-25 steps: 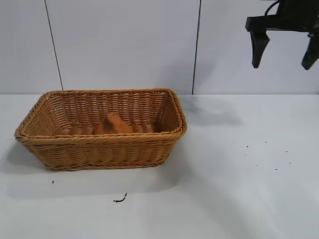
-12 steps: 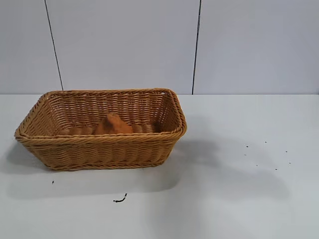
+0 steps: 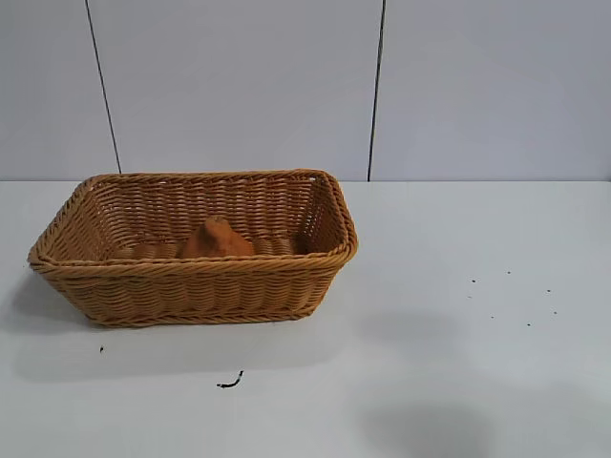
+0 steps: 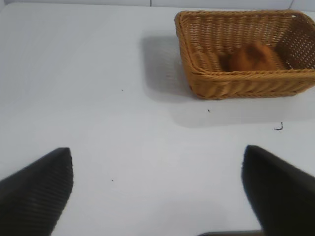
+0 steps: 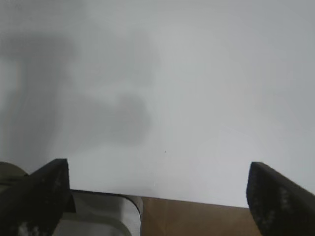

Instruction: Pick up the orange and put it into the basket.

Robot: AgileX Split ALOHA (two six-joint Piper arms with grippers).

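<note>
The orange (image 3: 216,239) lies inside the wicker basket (image 3: 200,286) at the left of the table; only its knobby top shows above the front wall. It also shows in the left wrist view (image 4: 250,57), inside the basket (image 4: 236,83). My left gripper (image 4: 158,167) is open and empty, well away from the basket over bare table. My right gripper (image 5: 157,182) is open and empty, over the table's edge. Neither gripper shows in the exterior view.
A small dark scrap (image 3: 229,383) lies on the white table in front of the basket. Dark specks (image 3: 511,298) dot the table at the right. A brown surface (image 5: 197,219) and a metal part (image 5: 98,216) show past the table's edge in the right wrist view.
The right gripper, open high at the upper right one second ago, has left the exterior view. Its shadow has slid toward the table's front. Basket and orange have not moved.
</note>
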